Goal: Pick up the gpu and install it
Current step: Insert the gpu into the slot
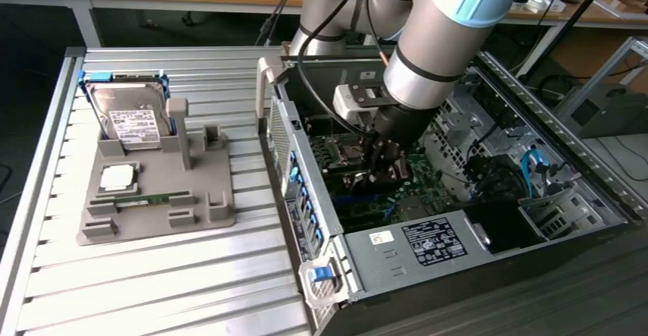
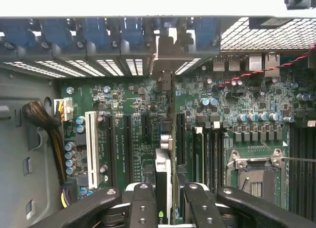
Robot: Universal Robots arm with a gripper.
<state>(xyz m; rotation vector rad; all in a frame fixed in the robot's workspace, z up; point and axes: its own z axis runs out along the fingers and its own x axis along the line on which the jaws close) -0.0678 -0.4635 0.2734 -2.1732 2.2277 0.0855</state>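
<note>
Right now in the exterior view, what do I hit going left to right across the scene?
Hard drive standing in the grey parts holder → blue-clipped rear wall of the PC case → end effector down in the case with the gpu over the motherboard → blue cable by the drive bays.

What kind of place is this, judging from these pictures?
Probably a workshop or lab for computer assembly: an open computer case lies on a metal slatted table, a gray holder keeps spare parts like a hard drive, and desks stand behind.
</note>
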